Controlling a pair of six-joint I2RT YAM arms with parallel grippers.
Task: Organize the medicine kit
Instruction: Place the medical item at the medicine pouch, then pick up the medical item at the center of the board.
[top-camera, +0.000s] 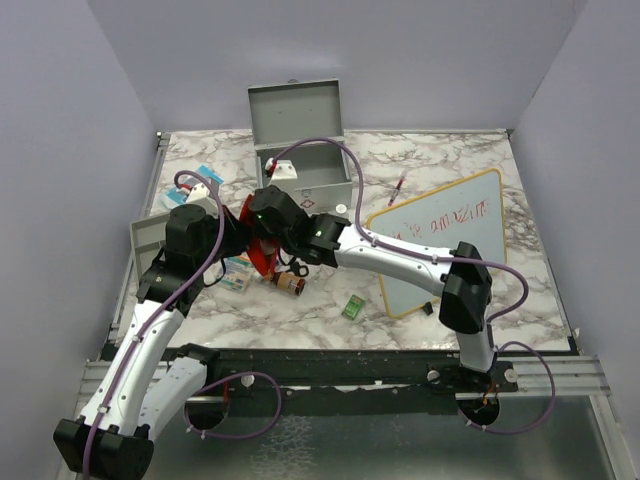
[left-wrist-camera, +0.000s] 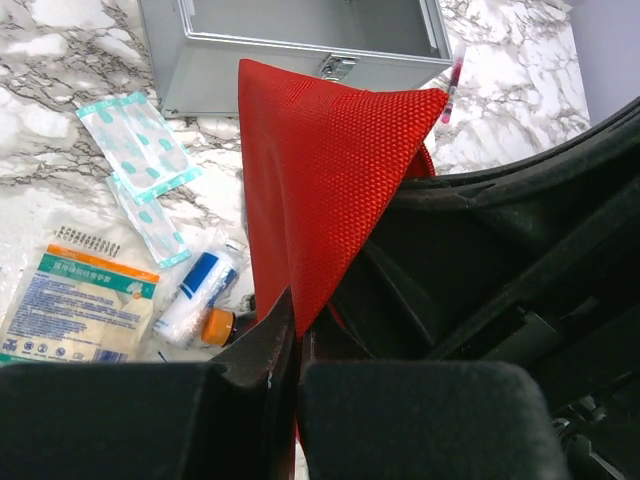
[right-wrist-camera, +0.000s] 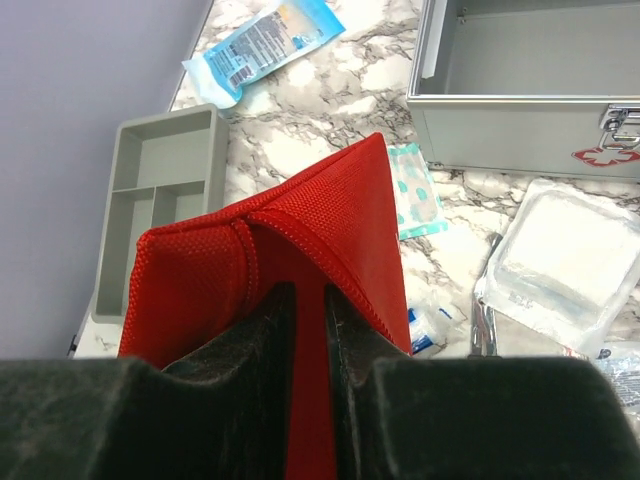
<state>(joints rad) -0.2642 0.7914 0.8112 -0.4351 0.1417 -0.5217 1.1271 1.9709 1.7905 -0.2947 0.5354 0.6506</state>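
Above the left part of the worktop (top-camera: 450, 160), left claw (left-wrist-camera: 297, 335) pinched shut on one red woven pouch (left-wrist-camera: 330, 160), right claw (right-wrist-camera: 310, 330) narrowed onto the same fabric. Just behind, at the back of the worktop: one medicine kit (top-camera: 325, 185), grey metal, lid raised open, one latch (right-wrist-camera: 622, 125) and one red-white emblem (right-wrist-camera: 600, 155) on its front. Further out: one divided tray (right-wrist-camera: 160, 190) left, one whiteboard (top-camera: 440, 235) right.

Left arm (top-camera: 150, 340) and right arm (top-camera: 400, 262): white tubular links, bulky black joint housings. A thin purple cable (top-camera: 322, 140) loops along each, up from the black rail (top-camera: 330, 365). Matte black blocky fingers (right-wrist-camera: 200, 400); a green light (top-camera: 258, 211) far above the rail
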